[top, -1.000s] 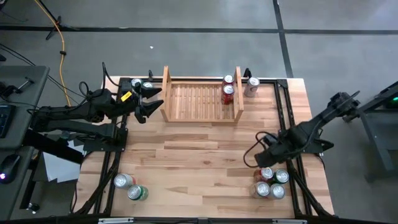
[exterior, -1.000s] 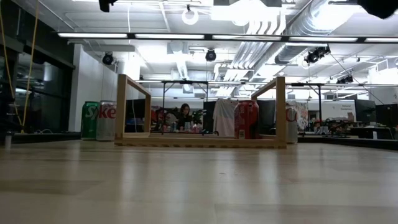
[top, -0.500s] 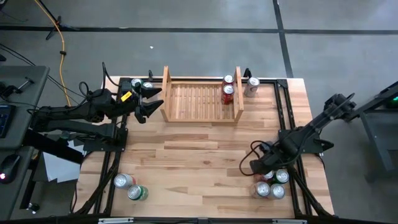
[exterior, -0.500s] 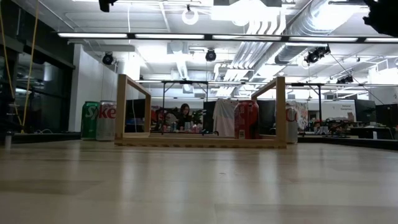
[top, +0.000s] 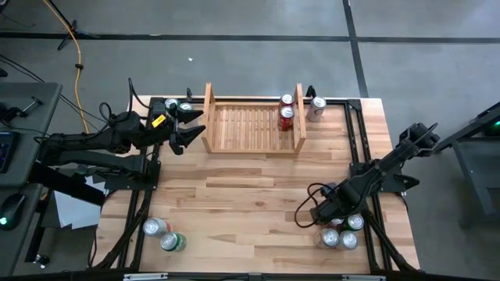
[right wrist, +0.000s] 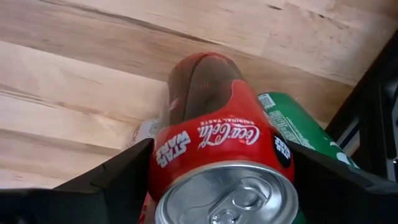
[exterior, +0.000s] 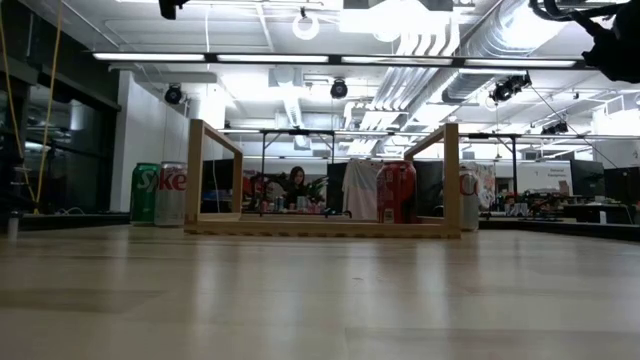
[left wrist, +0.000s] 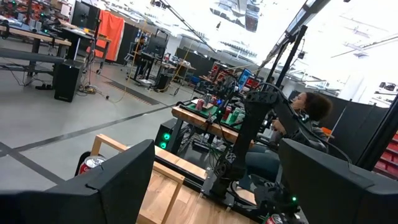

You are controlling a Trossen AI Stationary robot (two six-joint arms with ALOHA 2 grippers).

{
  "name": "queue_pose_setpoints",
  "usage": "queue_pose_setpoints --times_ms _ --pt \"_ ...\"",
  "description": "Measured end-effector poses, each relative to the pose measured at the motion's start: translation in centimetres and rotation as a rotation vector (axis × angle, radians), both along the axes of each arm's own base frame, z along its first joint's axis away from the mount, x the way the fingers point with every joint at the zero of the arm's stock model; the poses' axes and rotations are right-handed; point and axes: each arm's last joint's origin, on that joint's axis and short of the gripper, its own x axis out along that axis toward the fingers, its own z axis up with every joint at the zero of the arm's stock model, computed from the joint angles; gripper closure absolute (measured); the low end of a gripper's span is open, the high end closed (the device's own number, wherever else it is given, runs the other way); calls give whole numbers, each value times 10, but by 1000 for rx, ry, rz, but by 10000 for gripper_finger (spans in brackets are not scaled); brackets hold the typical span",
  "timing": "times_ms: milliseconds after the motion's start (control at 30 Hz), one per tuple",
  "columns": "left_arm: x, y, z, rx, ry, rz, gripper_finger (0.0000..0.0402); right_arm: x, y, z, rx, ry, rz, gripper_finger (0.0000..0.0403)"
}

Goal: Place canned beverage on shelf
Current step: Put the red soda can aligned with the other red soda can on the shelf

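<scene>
While both arms hang over the table, the scene reads as follows.

Landmark: the shelf [top: 253,125], a pale wooden rack with a slatted base and two upright side boards, stands at the table's far edge.

Cans on the shelf: two red cans [top: 287,111] stand together against its right side board; in the low view they show as red cans [exterior: 396,192] inside the frame.

Right gripper [top: 332,211]: well away from the shelf, at the near right corner of the table, it is down over a cluster of cans [top: 339,231]. Its fingers stand wide on either side of a red Coca-Cola can [right wrist: 221,168]; whether they press on it I cannot tell. A green can [right wrist: 301,127] stands just beside the red one.

Left gripper [top: 190,125]: just left of the shelf's left side board, fingers spread apart, holding nothing.

Other cans: two [top: 178,105] by the shelf's left board, beside the left gripper; one [top: 316,108] just outside the right board; a pair [top: 165,234] at the near left corner, well apart from the shelf.

Room: a person [left wrist: 305,124] sits beyond the table.
</scene>
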Motion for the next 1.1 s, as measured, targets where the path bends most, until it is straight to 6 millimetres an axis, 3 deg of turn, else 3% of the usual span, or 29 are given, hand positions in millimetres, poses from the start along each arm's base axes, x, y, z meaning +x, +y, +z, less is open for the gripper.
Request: queue_pose_setpoints --times_ms 300,467,700,1100 --pt "0 0 0 -2 0 14 67 2 -2 4 0 -19 75 114" --pt "-1 2 0 24 13 94 67 14 -14 32 -54 -86 176 114" --pt "10 3 0 132 109 123 67 50 -51 94 -271 -382 379 114" --pt "70 -3 18 194 531 -253 66 100 -127 155 -529 -823 709 114"
